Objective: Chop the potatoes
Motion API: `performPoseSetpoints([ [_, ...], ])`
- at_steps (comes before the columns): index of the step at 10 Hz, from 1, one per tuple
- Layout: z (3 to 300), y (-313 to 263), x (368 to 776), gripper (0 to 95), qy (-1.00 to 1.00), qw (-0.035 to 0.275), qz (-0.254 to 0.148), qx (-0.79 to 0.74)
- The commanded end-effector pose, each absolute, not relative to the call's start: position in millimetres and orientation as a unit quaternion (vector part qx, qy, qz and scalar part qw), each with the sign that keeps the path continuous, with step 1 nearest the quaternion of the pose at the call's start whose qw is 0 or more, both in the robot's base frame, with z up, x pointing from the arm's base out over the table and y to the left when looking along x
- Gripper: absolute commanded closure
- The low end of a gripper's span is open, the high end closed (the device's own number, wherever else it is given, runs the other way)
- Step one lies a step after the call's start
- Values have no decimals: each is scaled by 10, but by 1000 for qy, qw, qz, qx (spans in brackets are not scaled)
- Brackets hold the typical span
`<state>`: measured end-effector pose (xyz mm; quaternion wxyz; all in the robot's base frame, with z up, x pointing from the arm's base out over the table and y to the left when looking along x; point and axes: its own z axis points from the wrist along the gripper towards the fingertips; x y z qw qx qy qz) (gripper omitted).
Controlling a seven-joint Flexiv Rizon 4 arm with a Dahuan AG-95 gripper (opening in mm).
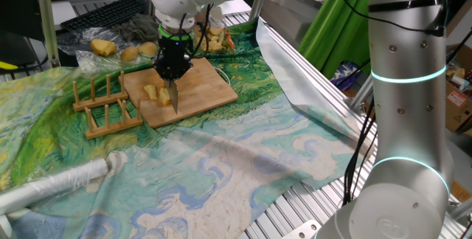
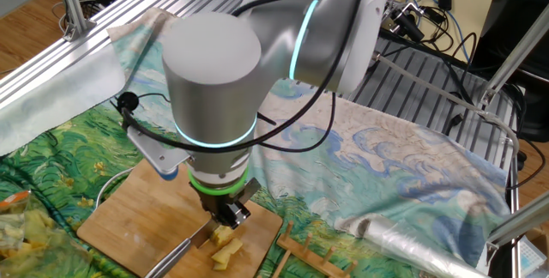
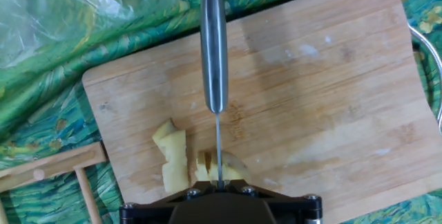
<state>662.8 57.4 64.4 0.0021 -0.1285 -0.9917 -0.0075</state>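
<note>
Pale-yellow potatoes (image 3: pixel 173 158) lie as a few chunks on the near-left part of the wooden board (image 3: pixel 311 92); they also show on the board in both fixed views, potatoes (image 1: pixel 153 91) and potatoes (image 2: pixel 225 244). My gripper (image 3: pixel 219 184) stands right over them, pointing down. It is shut on the thin blade of a knife. The knife's steel handle (image 3: pixel 214 44) reaches away across the board. The blade stands edge-down in the chunk under the gripper. The gripper (image 1: pixel 173 77) hides part of that chunk.
A wooden slat rack (image 1: pixel 103 106) sits just left of the board. A plastic bag with whole potatoes (image 1: pixel 110 47) lies behind it, with a keyboard (image 1: pixel 103 14) further back. A foil roll (image 1: pixel 51 187) rests on the painted cloth at the front left.
</note>
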Motion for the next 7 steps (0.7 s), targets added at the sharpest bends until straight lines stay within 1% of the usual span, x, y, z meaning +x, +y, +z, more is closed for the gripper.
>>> performPoseSetpoints([
  [1,678,566,6626,950,-992,2,2,-128],
  [3,720,562,6597,950,-990,-12,-5,-137],
  [7,766,555,6609,950,-989,-35,-5,-143],
])
